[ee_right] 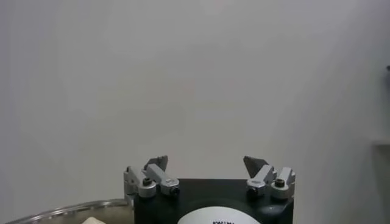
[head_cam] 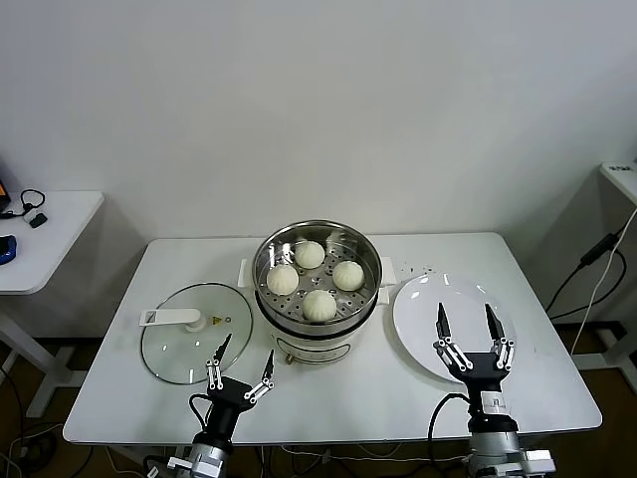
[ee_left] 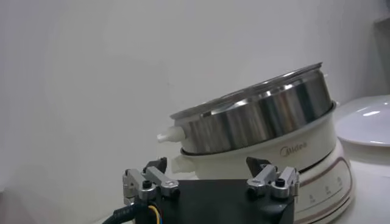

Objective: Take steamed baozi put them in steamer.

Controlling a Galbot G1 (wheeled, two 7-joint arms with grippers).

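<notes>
Several cream-white baozi (head_cam: 318, 304) rest on the perforated tray inside the steel steamer (head_cam: 360, 242) at the table's middle. The steamer (ee_left: 262, 115) stands right of centre in the left wrist view, its steel wall above a white base. My left gripper (head_cam: 241, 357) stands open near the front edge, between the glass lid and the steamer, holding nothing. My right gripper (head_cam: 466, 322) is open over the near part of the white plate, with nothing between its fingers. In the right wrist view the steamer's rim (ee_right: 67, 210) and a bit of one baozi (ee_right: 92, 220) show low down.
A glass lid (head_cam: 189, 339) with a white handle lies flat left of the steamer. A round white plate (head_cam: 423, 304) lies to its right; it also shows in the left wrist view (ee_left: 368, 122). A second white table (head_cam: 50, 229) stands at far left, another surface (head_cam: 622, 179) at far right.
</notes>
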